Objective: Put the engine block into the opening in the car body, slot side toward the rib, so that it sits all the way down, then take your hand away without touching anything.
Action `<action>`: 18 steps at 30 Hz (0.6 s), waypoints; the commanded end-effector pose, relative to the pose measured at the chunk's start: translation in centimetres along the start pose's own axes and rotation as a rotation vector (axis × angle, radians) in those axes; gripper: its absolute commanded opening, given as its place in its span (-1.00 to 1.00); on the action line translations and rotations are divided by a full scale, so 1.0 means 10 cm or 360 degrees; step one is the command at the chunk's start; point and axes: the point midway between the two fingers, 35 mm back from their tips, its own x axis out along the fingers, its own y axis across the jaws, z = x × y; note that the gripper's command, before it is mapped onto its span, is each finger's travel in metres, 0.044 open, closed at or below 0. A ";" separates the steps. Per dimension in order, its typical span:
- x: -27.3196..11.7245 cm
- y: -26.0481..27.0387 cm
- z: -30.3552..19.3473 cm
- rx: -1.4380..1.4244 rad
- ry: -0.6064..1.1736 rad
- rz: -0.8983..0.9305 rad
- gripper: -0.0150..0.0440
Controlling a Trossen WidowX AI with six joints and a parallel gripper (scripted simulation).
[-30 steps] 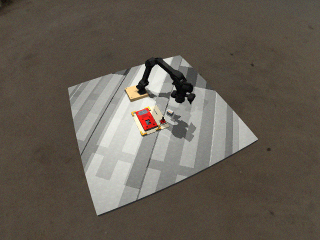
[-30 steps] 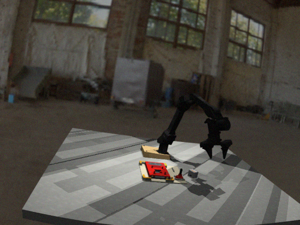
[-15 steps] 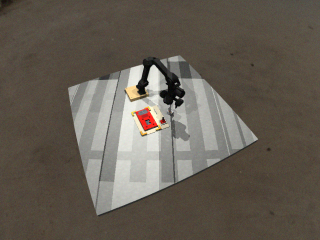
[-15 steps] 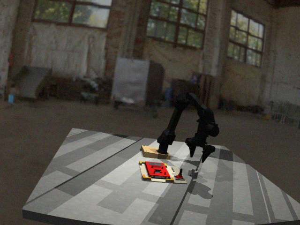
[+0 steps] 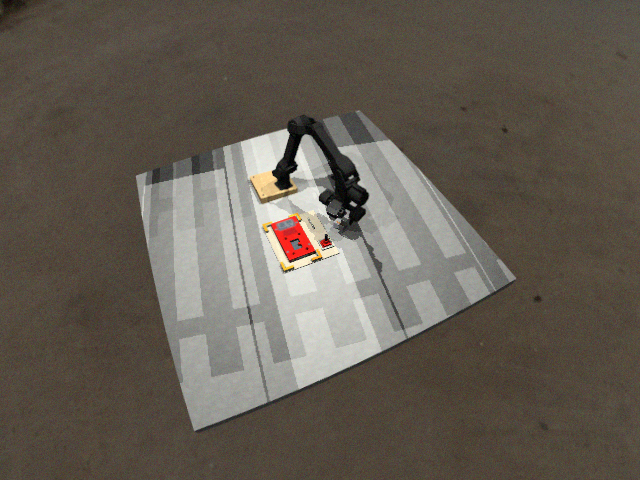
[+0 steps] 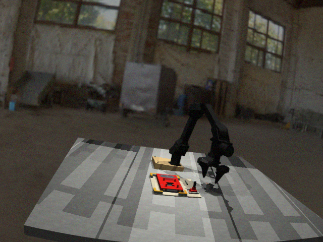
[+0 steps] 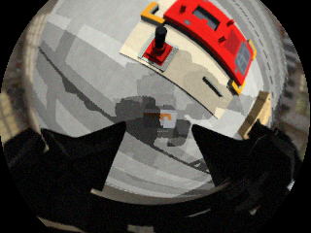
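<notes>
The engine block (image 5: pixel 338 223) (image 6: pixel 208 186) (image 7: pixel 165 117) is a small grey block with an orange mark on top. It stands on the table beside the cream board, on the side of the black knob. My gripper (image 5: pixel 345 219) (image 6: pixel 210 179) (image 7: pixel 159 126) is open and empty. It points down above the block, and in the wrist view the block shows between the fingertips. The red car body (image 5: pixel 302 253) (image 6: pixel 175 186) (image 7: pixel 196 29) lies flat on the board, with its opening (image 5: pixel 295 243) (image 6: pixel 169 184) (image 7: pixel 206 17) empty. Which way the block's slot faces is too small to tell.
A red piece with an upright black knob (image 5: pixel 325 241) (image 6: pixel 193 189) (image 7: pixel 157 52) stands on the cream board (image 5: pixel 330 252) (image 7: pixel 131 49), between block and car body. Yellow corner brackets surround the body. The arm's wooden base (image 5: pixel 263 192) (image 6: pixel 164 164) is behind.
</notes>
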 end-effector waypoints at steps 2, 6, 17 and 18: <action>0.08 -0.01 0.01 0.0003 -0.0004 -0.0010 1.00; 0.14 -0.01 0.00 0.0000 -0.0003 -0.0010 1.00; 0.31 -0.01 0.01 0.0003 -0.0004 -0.0010 1.00; 0.33 -0.01 0.01 0.0003 -0.0005 -0.0010 1.00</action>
